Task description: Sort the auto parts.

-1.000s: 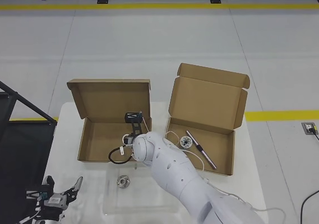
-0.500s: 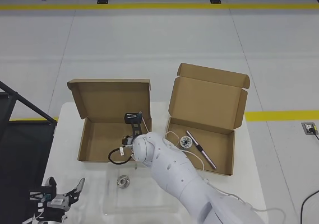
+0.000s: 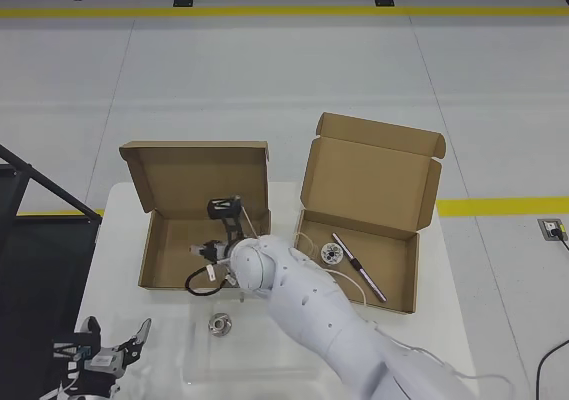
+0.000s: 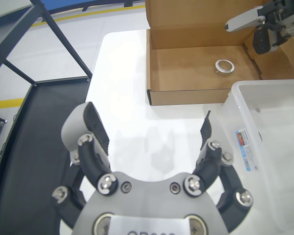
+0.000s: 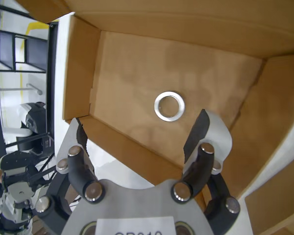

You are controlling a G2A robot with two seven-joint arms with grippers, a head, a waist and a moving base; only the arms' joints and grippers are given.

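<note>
Metal ring (image 5: 169, 109) lies in the left cardboard box (image 3: 172, 258). Right gripper (image 5: 140, 121) above it and left gripper (image 4: 148, 111) nearby gape empty.

Left pincer (image 4: 148, 110) and right pincer (image 5: 139, 118) both gape.

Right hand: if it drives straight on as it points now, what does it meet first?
Probably the left cardboard box's wall or raised lid, straight ahead of the open right hand; depth is unclear.

Brightly, evenly lit from overhead; strong glare on the white table (image 4: 120, 57); bent lines near wrist-view edges.
</note>
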